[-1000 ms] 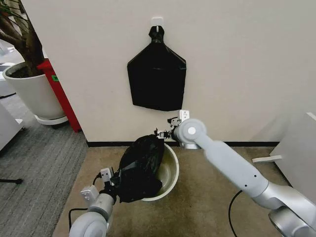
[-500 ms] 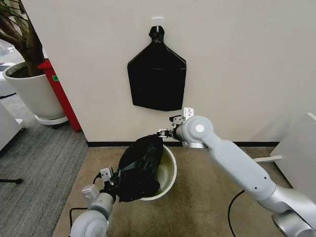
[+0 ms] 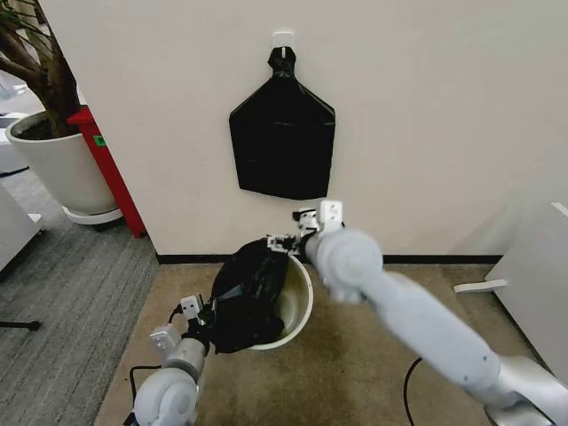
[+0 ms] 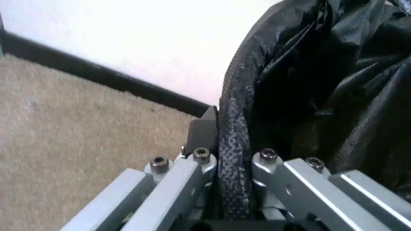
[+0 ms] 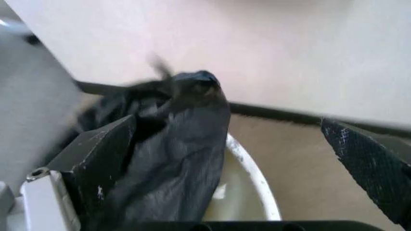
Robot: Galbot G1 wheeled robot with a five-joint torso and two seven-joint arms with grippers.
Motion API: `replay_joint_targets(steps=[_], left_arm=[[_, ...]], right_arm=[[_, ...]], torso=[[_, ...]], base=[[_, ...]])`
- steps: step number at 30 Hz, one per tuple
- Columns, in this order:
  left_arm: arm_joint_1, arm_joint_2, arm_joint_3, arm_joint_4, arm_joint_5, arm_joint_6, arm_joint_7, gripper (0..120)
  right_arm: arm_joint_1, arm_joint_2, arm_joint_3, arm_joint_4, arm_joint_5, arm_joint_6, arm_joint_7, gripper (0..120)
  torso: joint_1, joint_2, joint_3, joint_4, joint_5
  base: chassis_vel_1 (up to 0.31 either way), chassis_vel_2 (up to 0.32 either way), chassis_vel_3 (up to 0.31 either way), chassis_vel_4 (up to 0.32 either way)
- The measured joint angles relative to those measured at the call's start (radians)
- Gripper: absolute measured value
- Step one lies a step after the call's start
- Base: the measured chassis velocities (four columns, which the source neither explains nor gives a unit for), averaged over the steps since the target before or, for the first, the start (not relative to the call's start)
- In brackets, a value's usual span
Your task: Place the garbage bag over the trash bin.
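The cream-white trash bin stands on the tan carpet by the wall. The glossy black garbage bag is bunched over the bin's left half and spills over that rim. My left gripper is low at the bin's left side, shut on a rolled fold of the garbage bag. My right gripper hovers at the bin's far rim by the bag's top. Its fingers are spread wide and open, with the garbage bag beside one of them and the trash bin rim below.
A flat black bag bundle hangs from a wall hook above the bin. A large white plant pot and a red panel stand at the left. White furniture is at the right, with a cable on the floor.
My right arm has swung left and nearer the camera, carrying its gripper slightly left along the far rim. The bin, bag and left gripper have shifted a little left.
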Motion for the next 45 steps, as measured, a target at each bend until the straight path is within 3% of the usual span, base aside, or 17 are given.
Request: replay_joint_targets(steps=[2, 6, 18, 31, 45], left_arm=[[-0.003, -0.004, 0.001, 0.007, 0.067, -0.008, -0.003, 4], [-0.004, -0.011, 0.001, 0.015, 0.141, -0.023, -0.008, 4], [-0.016, -0.008, 0.002, 0.034, 0.188, -0.036, -0.007, 4], [-0.03, -0.009, 0.003, 0.055, 0.285, -0.063, -0.001, 4], [-0.022, -0.007, -0.012, 0.055, 0.3, -0.068, -0.011, 4]], right_arm=[[0.002, 0.003, -0.098, -0.021, -0.131, -0.016, 0.006, 100], [0.025, 0.041, -0.169, -0.07, -0.169, -0.025, 0.038, 100], [0.098, 0.128, -0.246, -0.193, -0.189, -0.026, 0.058, 100], [0.106, 0.083, -0.279, -0.242, -0.2, -0.027, 0.058, 100], [0.071, 0.004, -0.229, -0.21, -0.203, -0.027, 0.047, 100]], torso=[[0.0, 0.0, 0.0, 0.0002, 0.0001], [0.0, 0.0, 0.0, 0.0004, 0.0001], [0.0, 0.0, 0.0, 0.0004, 0.0], [0.0, 0.0, 0.0, 0.0002, 0.0002], [0.0, 0.0, 0.0, 0.0002, 0.0003]], base=[[0.0, 0.0, 0.0, 0.0], [0.0, 0.0, 0.0, 0.0], [0.0, 0.0, 0.0, 0.0], [0.0, 0.0, 0.0, 0.0], [0.0, 0.0, 0.0, 0.0]])
